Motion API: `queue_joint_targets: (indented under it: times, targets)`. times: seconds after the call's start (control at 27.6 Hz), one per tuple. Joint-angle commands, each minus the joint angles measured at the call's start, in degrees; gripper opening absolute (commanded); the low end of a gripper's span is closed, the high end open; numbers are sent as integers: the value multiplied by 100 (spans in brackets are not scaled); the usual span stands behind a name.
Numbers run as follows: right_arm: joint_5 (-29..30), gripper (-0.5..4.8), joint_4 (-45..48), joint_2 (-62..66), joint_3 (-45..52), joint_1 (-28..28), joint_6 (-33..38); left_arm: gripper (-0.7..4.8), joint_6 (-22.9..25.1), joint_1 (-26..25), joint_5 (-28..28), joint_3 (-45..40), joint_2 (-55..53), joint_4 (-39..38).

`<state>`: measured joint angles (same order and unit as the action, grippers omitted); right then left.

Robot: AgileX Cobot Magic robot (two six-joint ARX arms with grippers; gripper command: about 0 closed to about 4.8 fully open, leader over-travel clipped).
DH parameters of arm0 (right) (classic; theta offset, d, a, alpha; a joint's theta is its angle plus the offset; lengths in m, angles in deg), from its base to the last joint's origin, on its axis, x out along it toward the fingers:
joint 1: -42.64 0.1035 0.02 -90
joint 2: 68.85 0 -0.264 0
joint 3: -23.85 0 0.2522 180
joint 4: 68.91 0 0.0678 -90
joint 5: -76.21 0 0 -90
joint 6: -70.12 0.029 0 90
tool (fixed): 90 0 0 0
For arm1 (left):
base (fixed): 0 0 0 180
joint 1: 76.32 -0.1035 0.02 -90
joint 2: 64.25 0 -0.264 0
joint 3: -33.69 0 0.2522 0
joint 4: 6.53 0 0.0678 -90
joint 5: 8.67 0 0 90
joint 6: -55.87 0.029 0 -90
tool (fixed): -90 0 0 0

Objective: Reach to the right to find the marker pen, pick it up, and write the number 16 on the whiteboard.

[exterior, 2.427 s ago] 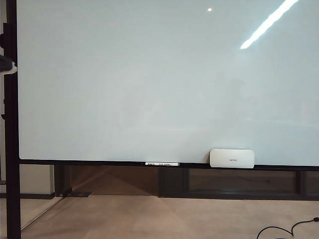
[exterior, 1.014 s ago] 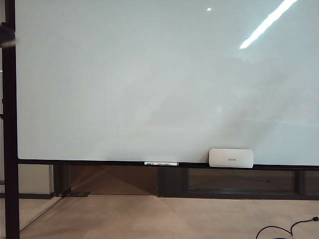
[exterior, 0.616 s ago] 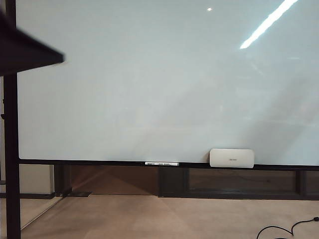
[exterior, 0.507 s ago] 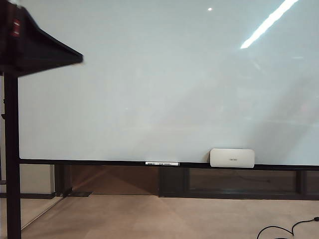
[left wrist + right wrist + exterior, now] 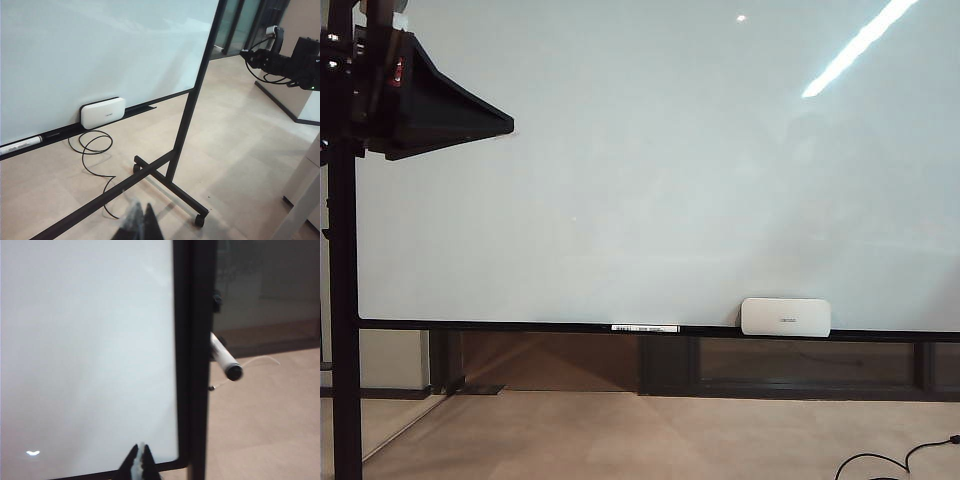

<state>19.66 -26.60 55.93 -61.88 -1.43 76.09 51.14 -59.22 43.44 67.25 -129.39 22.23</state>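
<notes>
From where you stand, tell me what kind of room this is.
Probably an office or meeting room: a big wheeled whiteboard on a black stand, its eraser block on the ledge, a beige floor, and glass partitions behind. Nothing is written on the board yet.

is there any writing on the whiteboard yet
No, in the exterior view the whiteboard is bare white with only light reflections, and the white eraser block sits on its ledge.
</notes>
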Motion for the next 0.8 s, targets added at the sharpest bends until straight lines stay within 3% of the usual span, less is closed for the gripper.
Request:
queue_joint_targets:
  times: [0.04,0.14,0.29,0.36,0.51,0.8]
  targets:
    - [33,-5,-457,343,-782,-50,-203,-6,181,2,87,17,7,-31]
    - [452,-5,-649,688,-1392,-181,-160,-6,282,0,262,17,7,-79]
    - [389,-5,-699,1038,-1751,-376,-341,-6,415,0,455,15,-2,-264]
    - [378,-5,-953,1036,-1773,-428,-44,-6,420,0,474,15,-28,-267]
    - [579,-3,-1130,1320,-2140,-431,-505,-6,428,0,535,17,-133,-262]
    - [938,14,-1228,2503,-3807,-446,-518,-6,407,0,623,17,-170,-256]
